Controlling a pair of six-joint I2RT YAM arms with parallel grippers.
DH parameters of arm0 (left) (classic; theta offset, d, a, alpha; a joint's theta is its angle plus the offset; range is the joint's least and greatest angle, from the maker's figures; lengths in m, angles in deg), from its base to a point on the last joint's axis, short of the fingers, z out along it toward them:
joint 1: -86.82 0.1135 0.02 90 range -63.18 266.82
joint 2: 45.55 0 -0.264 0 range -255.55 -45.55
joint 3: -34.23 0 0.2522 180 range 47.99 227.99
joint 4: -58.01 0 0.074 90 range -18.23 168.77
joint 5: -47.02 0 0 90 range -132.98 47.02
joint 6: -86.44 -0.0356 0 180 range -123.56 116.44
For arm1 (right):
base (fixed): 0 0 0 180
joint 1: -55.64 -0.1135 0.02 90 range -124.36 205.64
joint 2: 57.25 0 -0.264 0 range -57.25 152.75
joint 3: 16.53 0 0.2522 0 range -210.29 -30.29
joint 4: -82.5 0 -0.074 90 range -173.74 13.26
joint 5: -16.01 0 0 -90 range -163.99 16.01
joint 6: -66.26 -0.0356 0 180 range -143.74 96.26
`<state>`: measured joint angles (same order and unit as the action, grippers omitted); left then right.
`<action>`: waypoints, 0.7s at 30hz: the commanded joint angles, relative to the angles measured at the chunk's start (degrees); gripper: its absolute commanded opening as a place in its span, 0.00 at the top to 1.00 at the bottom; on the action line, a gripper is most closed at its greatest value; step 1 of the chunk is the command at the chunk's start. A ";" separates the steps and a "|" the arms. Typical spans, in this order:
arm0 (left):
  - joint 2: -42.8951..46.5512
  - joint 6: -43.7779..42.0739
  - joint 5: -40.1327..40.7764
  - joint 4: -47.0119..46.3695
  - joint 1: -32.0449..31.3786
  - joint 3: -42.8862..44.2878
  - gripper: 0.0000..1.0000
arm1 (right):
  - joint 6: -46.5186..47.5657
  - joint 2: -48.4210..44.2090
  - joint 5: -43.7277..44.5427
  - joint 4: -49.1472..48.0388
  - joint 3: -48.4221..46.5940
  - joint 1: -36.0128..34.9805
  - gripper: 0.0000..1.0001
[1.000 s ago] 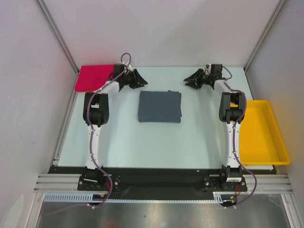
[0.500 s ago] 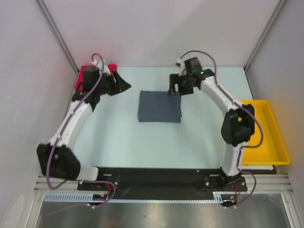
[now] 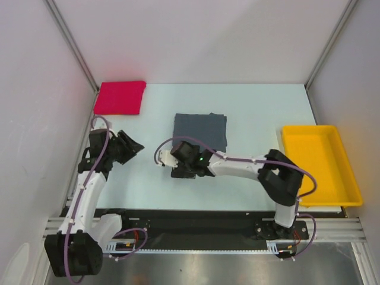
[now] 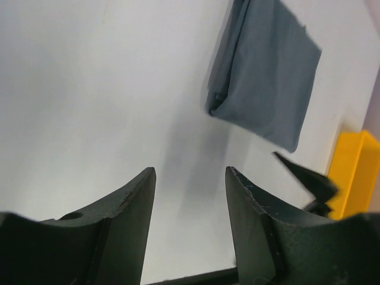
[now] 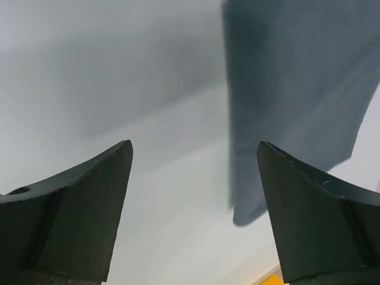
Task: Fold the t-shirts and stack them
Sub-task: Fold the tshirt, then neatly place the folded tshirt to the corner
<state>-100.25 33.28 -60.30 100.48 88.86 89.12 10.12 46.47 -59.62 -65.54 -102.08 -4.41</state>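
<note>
Slate-grey, the folded t-shirt (image 3: 200, 132) lies mid-frame on the worktop (image 3: 255, 107). The pinkish-red t-shirt (image 3: 120, 97) lies folded at the upper left, well apart from it. The right gripper (image 3: 180, 168) hangs at the grey shirt's lower left corner, fingers spread wide and empty. The left gripper (image 3: 132, 146), at the left, has its fingers parted more narrowly, holding nothing. A yellow tray (image 3: 322, 128) sits at the right.
</note>
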 commanded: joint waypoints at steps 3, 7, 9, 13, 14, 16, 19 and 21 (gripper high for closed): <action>1.00 5.96 0.01 -0.41 3.05 -1.57 0.43 | 13.32 9.64 6.20 -9.13 -5.55 -0.50 0.13; 0.47 6.05 -2.71 -1.37 5.86 -3.06 0.43 | 17.45 14.57 9.62 -13.01 -8.01 -0.51 0.24; 0.56 5.53 -3.86 -2.07 7.53 -3.51 0.43 | 18.86 16.15 8.23 -13.80 -8.45 -0.24 0.27; -1.28 4.38 -5.52 -2.69 10.52 -3.86 0.43 | 20.01 19.06 6.90 -12.40 -11.08 1.16 0.35; -1.72 4.38 -5.96 -2.87 11.74 -4.03 0.43 | 20.01 19.41 6.90 -12.05 -11.70 1.43 0.36; -2.87 4.38 -7.11 -3.13 12.72 -4.03 0.42 | 19.92 19.50 5.85 -11.96 -11.79 2.31 0.38; -4.89 4.73 -8.07 -4.27 13.69 -4.03 0.40 | 20.80 19.94 4.00 -11.52 -12.14 3.10 0.46; -6.64 5.17 -8.95 -5.68 13.78 -3.86 0.32 | 20.54 20.29 2.60 -10.20 -13.29 4.06 0.56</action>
<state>-105.52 38.02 -66.27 98.17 101.93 85.36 29.66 65.38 -54.37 -76.91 -112.65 -1.62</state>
